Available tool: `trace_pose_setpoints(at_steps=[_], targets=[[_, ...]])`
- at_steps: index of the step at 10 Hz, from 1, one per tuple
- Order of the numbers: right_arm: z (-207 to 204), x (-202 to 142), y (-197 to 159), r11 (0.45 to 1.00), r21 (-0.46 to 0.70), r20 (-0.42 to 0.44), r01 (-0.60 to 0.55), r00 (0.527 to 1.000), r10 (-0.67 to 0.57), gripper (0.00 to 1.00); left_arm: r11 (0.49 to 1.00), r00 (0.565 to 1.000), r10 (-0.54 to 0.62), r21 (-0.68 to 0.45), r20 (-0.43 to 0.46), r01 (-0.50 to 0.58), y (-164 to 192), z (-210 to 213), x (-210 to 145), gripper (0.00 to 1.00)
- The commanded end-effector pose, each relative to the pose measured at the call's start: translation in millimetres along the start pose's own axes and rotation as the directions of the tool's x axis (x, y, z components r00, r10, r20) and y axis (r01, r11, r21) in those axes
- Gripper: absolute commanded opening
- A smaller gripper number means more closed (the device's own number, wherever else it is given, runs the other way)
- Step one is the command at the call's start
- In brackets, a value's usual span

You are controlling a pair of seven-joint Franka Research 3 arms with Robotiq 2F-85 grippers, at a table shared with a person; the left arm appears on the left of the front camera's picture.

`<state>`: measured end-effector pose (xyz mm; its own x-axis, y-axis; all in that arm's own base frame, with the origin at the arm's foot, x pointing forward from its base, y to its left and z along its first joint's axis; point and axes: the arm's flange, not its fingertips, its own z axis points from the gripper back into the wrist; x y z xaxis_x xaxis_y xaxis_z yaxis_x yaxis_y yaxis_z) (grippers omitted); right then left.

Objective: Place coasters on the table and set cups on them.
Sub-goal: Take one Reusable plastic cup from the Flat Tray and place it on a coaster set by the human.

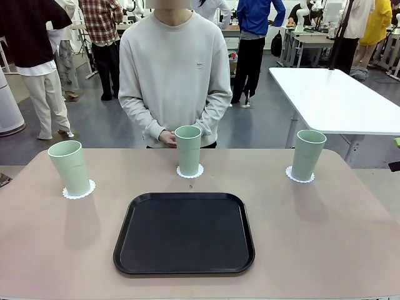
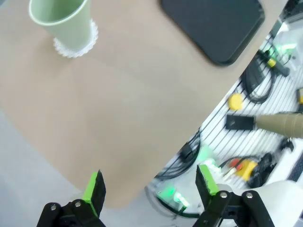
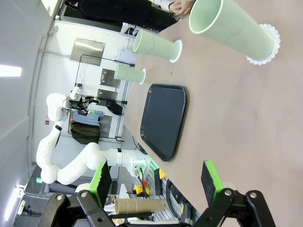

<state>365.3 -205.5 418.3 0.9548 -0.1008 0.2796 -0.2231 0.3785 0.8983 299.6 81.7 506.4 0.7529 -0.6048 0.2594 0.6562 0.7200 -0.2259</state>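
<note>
The cups stand on the desk (image 1: pixel 350 250), each upright on its own coaster: the left cup (image 1: pixel 69 167) on the left coaster (image 1: pixel 79 190) at about ten o'clock from the black tray (image 1: pixel 184 233), the middle cup (image 1: pixel 187 150) on the middle coaster (image 1: pixel 190 172) at twelve o'clock just beyond the tray's far edge, the right cup (image 1: pixel 308 154) on the right coaster (image 1: pixel 299 175) at about two o'clock. The tray is bare. The person's hands (image 1: pixel 167 137) rest clasped behind the middle cup. The left end effector (image 2: pixel 149 189) hangs wide and empty over the desk's near edge, and the right end effector (image 3: pixel 156 182) is likewise wide and holds nothing. By my judgement the placing is complete, so the next move calls only for keeping both arms clear of the cups.
</note>
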Motion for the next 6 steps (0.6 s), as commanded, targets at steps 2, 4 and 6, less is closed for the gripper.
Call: trace_pose_setpoints(at_steps=[2, 4, 6], targets=[[0, 1, 1, 1.0, -0.001, 0.004, 0.009, 1.0, -0.009, 1.0, 0.89, 0.917, 0.266, -0.441, 0.296, -0.116, 65, -9, 9, 1.0], [0, 1, 1, 1.0, -0.001, 0.004, 0.009, 1.0, -0.009, 1.0, 0.816, 0.877, 0.365, -0.561, 0.314, -0.138, 93, -19, 6, 1.0], [0, 1, 1, 1.0, -0.001, 0.004, 0.009, 1.0, -0.009, 1.0, 0.735, 0.82, 0.465, -0.662, 0.333, -0.148, 131, -13, -20, 1.0]])
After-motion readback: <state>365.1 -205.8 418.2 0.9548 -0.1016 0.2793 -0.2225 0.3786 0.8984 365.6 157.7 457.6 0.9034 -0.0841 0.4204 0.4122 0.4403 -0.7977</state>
